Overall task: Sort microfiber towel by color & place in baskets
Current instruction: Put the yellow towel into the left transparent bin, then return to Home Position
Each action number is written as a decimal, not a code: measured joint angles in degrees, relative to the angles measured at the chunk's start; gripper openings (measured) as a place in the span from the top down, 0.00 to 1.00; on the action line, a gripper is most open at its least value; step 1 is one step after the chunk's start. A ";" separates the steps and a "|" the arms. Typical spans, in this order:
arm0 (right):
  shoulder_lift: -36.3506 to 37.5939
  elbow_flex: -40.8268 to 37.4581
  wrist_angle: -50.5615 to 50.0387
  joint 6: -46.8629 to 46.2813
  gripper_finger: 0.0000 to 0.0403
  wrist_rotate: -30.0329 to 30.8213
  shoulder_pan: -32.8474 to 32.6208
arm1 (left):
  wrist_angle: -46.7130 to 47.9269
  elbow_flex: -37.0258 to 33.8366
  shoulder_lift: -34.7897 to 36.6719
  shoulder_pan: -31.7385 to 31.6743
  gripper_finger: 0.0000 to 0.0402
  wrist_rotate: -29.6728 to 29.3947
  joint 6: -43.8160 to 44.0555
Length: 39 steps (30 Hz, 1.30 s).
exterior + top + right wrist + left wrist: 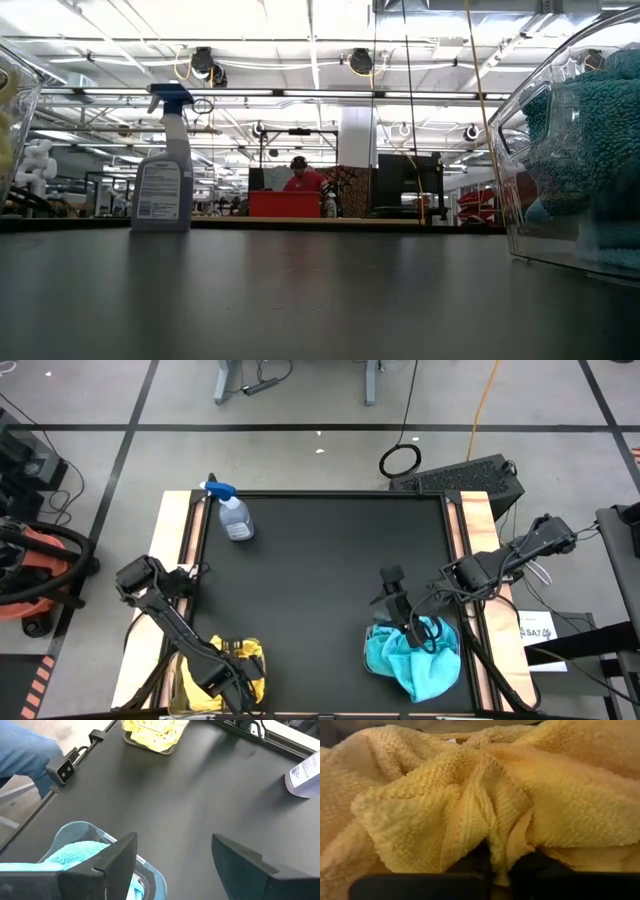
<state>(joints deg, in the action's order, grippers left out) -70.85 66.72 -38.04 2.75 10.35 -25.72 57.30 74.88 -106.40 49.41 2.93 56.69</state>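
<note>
In the left bin (182, 682), the left gripper (222, 678) pinched a fold of yellow towel (470, 810). The right gripper (398, 603) hung spread beside the right bin (372, 660) of blue towels (420, 660).

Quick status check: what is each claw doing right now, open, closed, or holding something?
Left claw: nearly closed, pinching a fold of yellow towel in its basket.
Right claw: open and empty, beside the blue towel.
</note>
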 joint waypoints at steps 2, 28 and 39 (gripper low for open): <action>0.00 -0.05 -0.07 -0.18 0.39 0.00 -0.35 | 0.34 0.42 -0.03 0.00 0.83 0.03 -0.05; 0.00 -0.09 -1.29 -1.03 0.39 0.07 -1.39 | 21.07 15.48 10.68 0.35 0.56 3.16 7.67; 0.00 -0.09 -1.99 -1.06 0.39 0.07 -1.41 | 30.50 15.48 11.29 3.06 0.56 9.74 11.43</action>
<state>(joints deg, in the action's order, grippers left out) -70.85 66.63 -40.03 1.69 10.41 -27.14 87.80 90.37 -95.11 52.47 12.67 68.12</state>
